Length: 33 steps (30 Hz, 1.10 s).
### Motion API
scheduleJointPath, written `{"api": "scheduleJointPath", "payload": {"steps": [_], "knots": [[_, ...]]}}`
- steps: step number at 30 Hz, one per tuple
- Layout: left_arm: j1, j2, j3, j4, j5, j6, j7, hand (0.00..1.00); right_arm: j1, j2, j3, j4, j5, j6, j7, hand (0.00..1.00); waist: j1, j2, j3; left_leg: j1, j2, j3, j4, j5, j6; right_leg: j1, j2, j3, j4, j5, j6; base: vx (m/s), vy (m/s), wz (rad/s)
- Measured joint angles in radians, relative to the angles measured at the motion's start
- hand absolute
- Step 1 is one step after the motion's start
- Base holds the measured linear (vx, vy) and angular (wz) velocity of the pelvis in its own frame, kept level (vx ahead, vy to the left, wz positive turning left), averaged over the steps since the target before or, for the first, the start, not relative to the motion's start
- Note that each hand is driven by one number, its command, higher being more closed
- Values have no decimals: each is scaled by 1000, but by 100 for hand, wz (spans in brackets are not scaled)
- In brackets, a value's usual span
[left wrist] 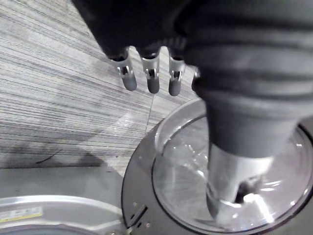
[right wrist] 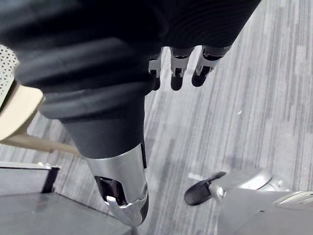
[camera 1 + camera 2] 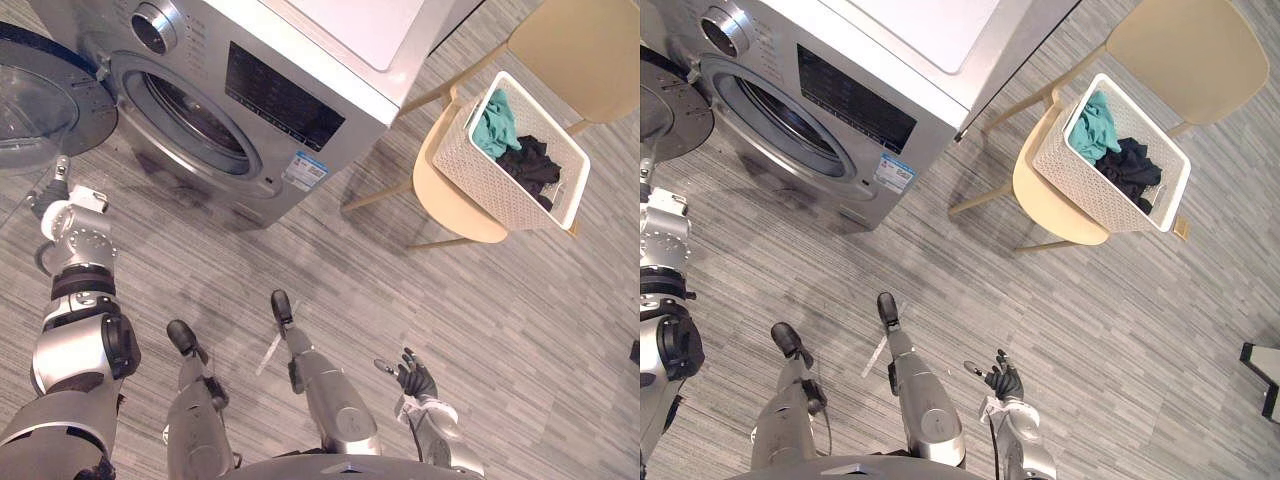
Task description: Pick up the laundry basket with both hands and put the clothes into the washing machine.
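The white perforated laundry basket [image 3: 492,172] stands on a beige chair [image 3: 452,200] at the far right, holding a teal garment [image 3: 497,125] and dark clothes [image 3: 530,165]. The silver washing machine [image 3: 290,60] is at the upper left, its round door [image 3: 40,95] swung wide open beside the drum opening [image 3: 195,115]. My left hand [image 3: 57,188] hangs just below that door with straight fingers [image 1: 151,78], holding nothing. My right hand [image 3: 414,378] is low, well short of the chair, fingers [image 2: 177,73] relaxed and empty.
Grey striped plank floor [image 3: 400,290] lies between the machine and the chair. The chair's legs [image 3: 375,195] reach toward the machine's corner. The base of a white and black object [image 3: 1265,375] shows at the right edge.
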Motion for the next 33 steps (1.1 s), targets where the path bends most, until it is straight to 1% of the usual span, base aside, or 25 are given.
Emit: {"api": "scheduleJointPath", "payload": {"steps": [3,6,10,12,13,14,15,16,17,18,19,20,21,22,23,24,25,26,28,29,31,32,33], "knots": [[-13,29,21,2,0,-6,12,0,6,0,2,0,0,-8,0,0,12,-11,5,0,-1,-2,0,2,1,1,-2,-1,0,0,0,-32,-9,4],[-23,59,38,9,1,-8,14,0,7,0,4,2,1,-10,0,0,14,-27,11,-4,-2,-14,0,3,-1,3,-3,-9,0,0,0,-52,-19,8],[-22,62,33,12,11,-6,13,0,7,-2,34,5,21,-11,0,0,16,-36,11,-9,-2,-30,1,6,-3,8,-5,-27,0,0,0,-38,-18,13],[26,50,-14,-14,46,-6,6,0,6,0,39,15,21,-11,1,0,19,-35,11,-3,-3,-41,6,11,4,21,-6,-38,0,-1,0,-15,-16,15],[91,23,-47,-62,77,-3,-8,0,5,0,38,38,21,-11,0,0,19,-34,11,8,-4,-53,6,11,4,39,-7,-52,0,-6,-1,-3,-12,20],[130,5,-57,-93,102,-1,-20,0,6,0,36,49,19,-8,0,0,22,-34,11,15,-3,-57,6,11,3,49,-6,-55,0,-9,-2,3,-13,23],[227,-48,-88,-175,164,4,-63,0,5,0,26,80,18,-6,0,0,37,-29,11,34,-4,-62,6,3,-4,67,-6,-58,7,-23,-8,8,-12,19],[303,-100,-104,-221,197,5,-96,0,5,0,12,100,17,-1,-2,0,47,-18,9,45,-6,-70,6,-5,-10,79,-7,-65,18,-37,-10,13,-9,31],[400,-172,-130,-246,228,6,-137,0,2,7,-43,130,9,11,1,0,54,6,1,58,-11,-79,6,2,0,86,-7,-85,51,-64,-13,19,-3,35],[446,-213,-134,-245,238,7,-157,0,1,8,-75,158,-2,14,1,0,57,21,-5,65,-14,-81,5,1,0,89,-8,-92,69,-82,-15,38,7,44],[537,-293,-132,-226,234,12,-199,0,-5,6,-139,205,-29,28,3,0,65,51,-19,87,-21,-91,4,-7,5,104,-15,-107,102,-113,-16,51,14,41],[602,-346,-133,-198,224,15,-221,0,-12,4,-187,253,-49,40,3,0,69,75,-33,104,-28,-102,0,-14,6,119,-22,-113,123,-139,-19,83,29,51],[679,-407,-140,-156,192,21,-245,0,-20,-4,-244,321,-74,58,4,0,73,105,-51,130,-39,-117,-1,-24,9,145,-34,-133,144,-171,-19,83,29,44],[716,-432,-146,-142,180,27,-257,0,-20,-6,-266,350,-92,66,4,0,78,120,-60,141,-45,-126,-1,-29,11,158,-39,-140,152,-182,-20,129,45,52],[788,-475,-172,-96,176,36,-297,0,-18,-6,-319,404,-128,87,4,0,91,155,-84,165,-57,-143,-1,-39,12,185,-53,-160,167,-205,-15,103,38,40],[809,-488,-173,-72,176,37,-311,0,-19,-5,-336,421,-140,95,4,0,96,168,-94,172,-60,-149,-1,-43,11,196,-57,-164,172,-213,-16,114,48,43],[839,-506,-172,-28,206,48,-343,0,-19,1,-361,435,-140,105,4,0,104,185,-113,187,-68,-159,-2,-48,11,214,-66,-171,176,-223,-12,75,42,28],[863,-513,-172,10,242,61,-374,0,-19,6,-378,436,-139,105,3,0,111,197,-130,200,-74,-163,-2,-52,15,231,-73,-181,177,-228,-7,69,38,22],[875,-510,-164,38,289,72,-411,0,-22,21,-402,428,-136,102,1,0,120,201,-138,227,-79,-164,-2,-58,18,260,-79,-188,175,-233,-3,39,32,12],[879,-510,-161,46,303,72,-421,0,-24,25,-403,428,-135,101,1,0,120,200,-144,233,-80,-163,-2,-61,22,267,-80,-188,173,-233,-3,24,33,2],[883,-509,-135,79,374,79,-449,0,-29,51,-402,422,-118,99,-11,0,123,189,-161,264,-81,-140,-2,-70,20,286,-83,-169,167,-233,-3,10,29,-21],[884,-511,-121,82,390,80,-454,0,-32,59,-402,421,-117,99,-14,0,125,185,-167,271,-80,-126,-2,-73,20,285,-81,-156,167,-232,-5,-5,20,-58],[884,-510,-109,90,432,81,-457,0,-35,70,-396,414,-102,97,-17,0,128,181,-170,293,-74,-90,-2,-81,18,281,-75,-119,166,-227,-11,-13,15,-89]]}}
